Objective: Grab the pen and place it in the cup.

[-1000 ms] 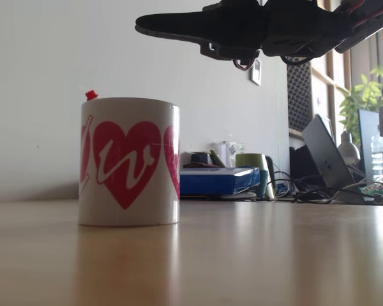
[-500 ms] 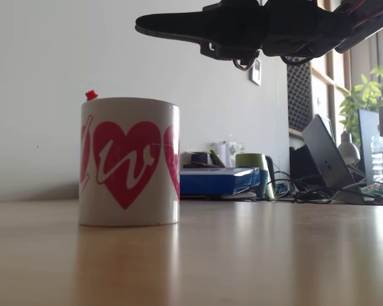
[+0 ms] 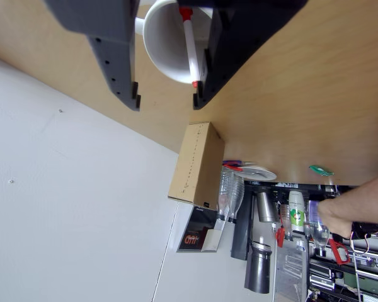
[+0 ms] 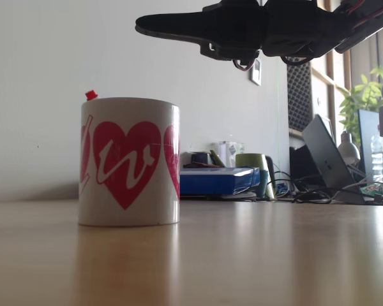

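Note:
The cup [image 4: 129, 162] is a white mug with pink-red heart emblems, upright on the wooden table at the left of the fixed view. The pen [image 3: 190, 47] stands inside the cup [image 3: 167, 60], leaning on the wall, its white barrel and orange-red ends plain in the other view. Just the pen's red tip [image 4: 90, 95] pokes above the rim in the fixed view. My gripper [image 4: 143, 27] hangs well above the cup and to its right. In the other view my gripper [image 3: 167, 97] is open, its two dark fingers wide apart and holding nothing.
Behind the cup in the fixed view lie a blue box [image 4: 217, 180], a green mug [image 4: 252, 167], a laptop [image 4: 325, 156], cables and a plant [image 4: 364, 95]. The other view shows a cardboard box [image 3: 195, 163], bottles and a person's arm [image 3: 359, 201] past the table edge.

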